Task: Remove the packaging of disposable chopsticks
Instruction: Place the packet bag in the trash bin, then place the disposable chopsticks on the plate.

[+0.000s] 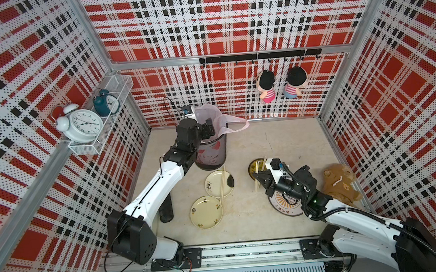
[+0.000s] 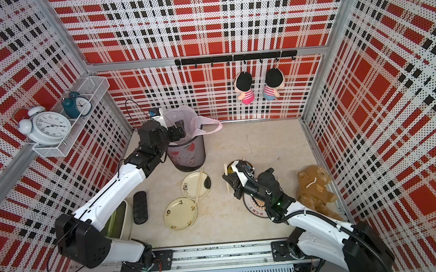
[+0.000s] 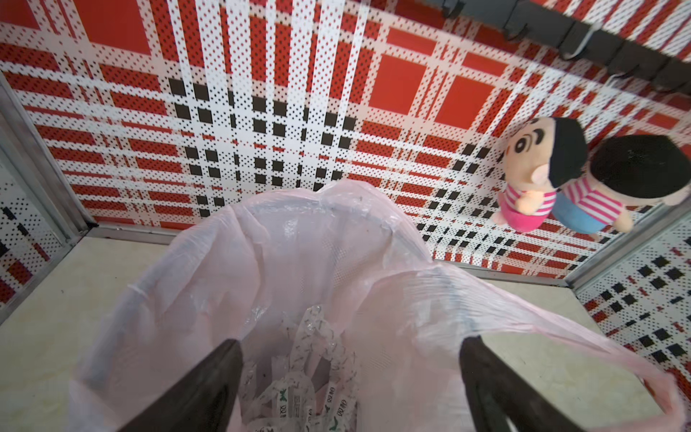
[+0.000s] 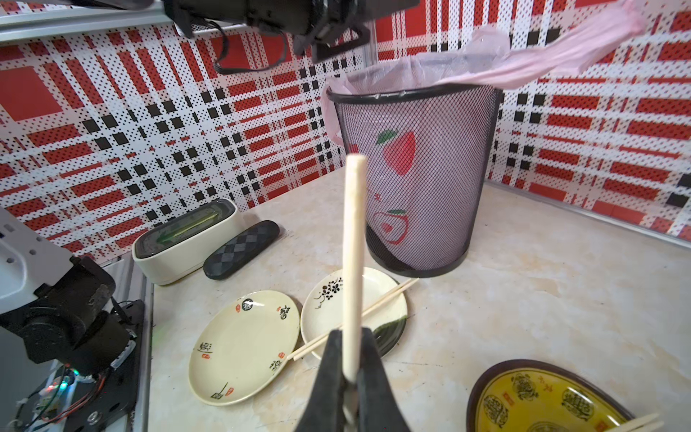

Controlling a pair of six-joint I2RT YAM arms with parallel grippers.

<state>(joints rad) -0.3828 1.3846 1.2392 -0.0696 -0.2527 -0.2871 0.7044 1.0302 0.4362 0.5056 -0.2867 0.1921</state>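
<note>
Several crumpled clear sleeves of packaging (image 3: pixel 299 374), printed in white with green logos, lie inside the pink-lined mesh bin (image 1: pixel 211 155). My left gripper (image 3: pixel 351 340) hangs open over the bin's mouth with nothing between its fingers; in a top view the left gripper (image 1: pixel 209 128) is at the bin's rim. My right gripper (image 4: pixel 351 332) is shut on bare disposable chopsticks (image 4: pixel 353 243), which stick out past its tips above the table (image 1: pixel 257 186). Another bare pair (image 1: pixel 222 185) lies across a white plate (image 1: pixel 212 181).
A cream plate (image 1: pixel 206 212) sits near the front. Beside my right gripper is a yellow bowl (image 1: pixel 254 165) with sticks on it, and a patterned plate (image 1: pixel 284 205) lies under the right arm. A brown teddy (image 1: pixel 339 183), a black case (image 2: pixel 140 207) and a cream box (image 4: pixel 183 243) stand around.
</note>
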